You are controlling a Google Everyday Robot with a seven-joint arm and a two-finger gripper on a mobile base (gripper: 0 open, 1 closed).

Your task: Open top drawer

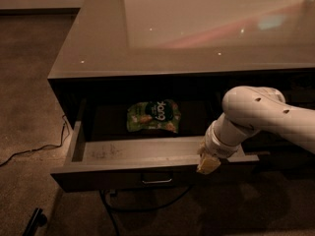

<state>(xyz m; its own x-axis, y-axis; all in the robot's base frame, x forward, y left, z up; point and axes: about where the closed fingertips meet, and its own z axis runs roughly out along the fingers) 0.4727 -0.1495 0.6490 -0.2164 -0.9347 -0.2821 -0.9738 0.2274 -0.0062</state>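
Note:
The top drawer (123,154) is a wide, shallow dark grey drawer standing pulled out from under the countertop (197,28). Its scuffed grey floor shows, and a small metal loop handle (156,180) sits at the centre of its front panel. A green snack bag (153,116) lies at the back of the drawer. My gripper (208,162) is at the end of the white arm (256,117), down at the drawer's front edge, right of the handle. The wrist hides most of it.
A black cable (29,149) runs over the carpet at the left, and another cable (142,205) loops under the drawer. A dark object (35,221) lies on the floor at the bottom left. The countertop overhangs the drawer's back.

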